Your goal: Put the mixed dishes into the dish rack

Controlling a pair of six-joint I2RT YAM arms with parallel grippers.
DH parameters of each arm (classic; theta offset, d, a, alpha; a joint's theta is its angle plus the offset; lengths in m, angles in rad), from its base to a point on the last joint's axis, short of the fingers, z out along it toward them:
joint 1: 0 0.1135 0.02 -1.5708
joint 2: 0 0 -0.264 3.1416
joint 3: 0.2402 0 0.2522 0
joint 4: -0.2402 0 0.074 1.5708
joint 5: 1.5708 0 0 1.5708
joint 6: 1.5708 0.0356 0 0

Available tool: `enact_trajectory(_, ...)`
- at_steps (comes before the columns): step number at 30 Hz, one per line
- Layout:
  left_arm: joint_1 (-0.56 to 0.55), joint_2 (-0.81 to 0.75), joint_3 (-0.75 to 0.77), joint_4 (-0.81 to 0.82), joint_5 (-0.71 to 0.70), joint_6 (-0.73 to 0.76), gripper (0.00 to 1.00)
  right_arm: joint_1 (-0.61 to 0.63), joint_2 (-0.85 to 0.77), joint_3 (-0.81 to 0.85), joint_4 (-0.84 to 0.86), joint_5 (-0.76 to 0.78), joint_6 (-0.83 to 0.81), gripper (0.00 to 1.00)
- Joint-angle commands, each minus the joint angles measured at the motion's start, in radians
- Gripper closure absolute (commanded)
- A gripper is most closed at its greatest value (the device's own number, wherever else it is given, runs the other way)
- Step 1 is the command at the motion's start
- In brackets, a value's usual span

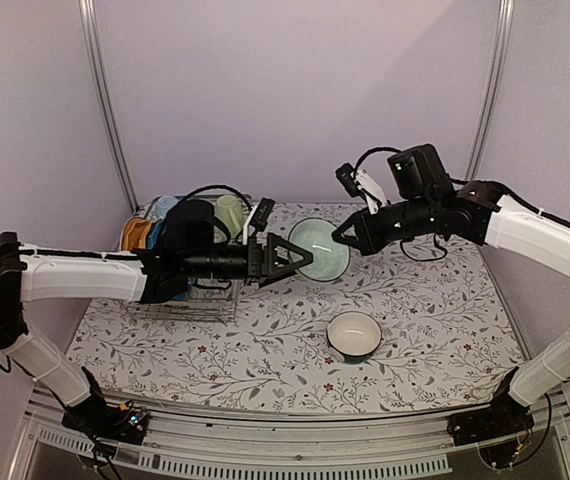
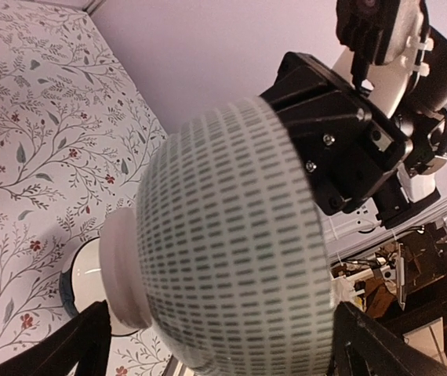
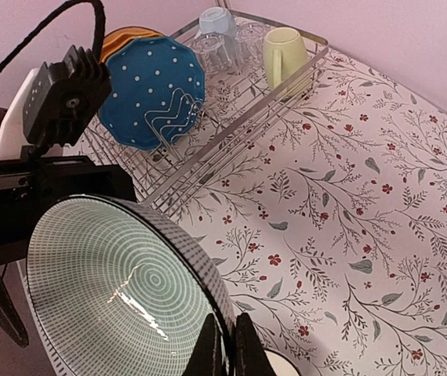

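Item: teal bowl (image 1: 318, 248), glazed ceramic, prob. stiff, slick, chippable, mod. weight; hangs on edge mid-air just R of dish rack (image 1: 180, 300). Its rim pinched tight in right gripper (image 3: 223, 348); left gripper (image 1: 297, 259) spread wide, fingers (image 2: 67, 348) flanking bowl's outside, contact unclear. Best hold: rim, firm, no twist.

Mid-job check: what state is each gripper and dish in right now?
right gripper: shut on rim of teal bowl
teal bowl: held in the air, tilted
left gripper: open, fingers either side of teal bowl
second bowl: upright on tablecloth, not racked
blue dotted plate: on edge in dish rack
yellow plate: racked behind it
pale yellow-green mug: racked
light blue mug: racked
clear glass: racked
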Motion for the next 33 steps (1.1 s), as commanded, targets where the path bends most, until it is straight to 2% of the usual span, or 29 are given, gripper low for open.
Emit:
enact_trajectory(1,-0.016,0.017,0.023,0.081,0.053,-0.036,0.04,0.005,-0.035,-0.013,0.061,-0.018,-0.006,1.0)
enact_trajectory(6,-0.015,0.034,0.026,0.093,0.068,-0.044,0.12,0.006,-0.037,-0.021,0.068,-0.025,-0.006,1.0)
enact_trajectory(14,-0.016,0.062,0.026,0.137,0.087,-0.074,0.15,0.007,-0.034,-0.028,0.073,-0.036,-0.01,1.0)
enact_trajectory(18,-0.015,0.064,0.029,0.138,0.088,-0.077,0.23,0.007,-0.037,-0.036,0.074,-0.027,-0.011,1.0)
enact_trajectory(25,-0.012,0.051,0.024,0.139,0.075,-0.08,0.5,0.006,-0.034,-0.049,0.077,-0.017,-0.013,1.0)
enact_trajectory(29,-0.01,0.036,0.024,0.122,0.057,-0.062,0.7,0.007,-0.031,-0.055,0.077,-0.023,-0.018,1.0)
enact_trajectory(33,-0.004,0.018,0.036,0.061,0.032,-0.011,0.98,0.005,-0.03,-0.055,0.072,-0.037,-0.023,0.86)
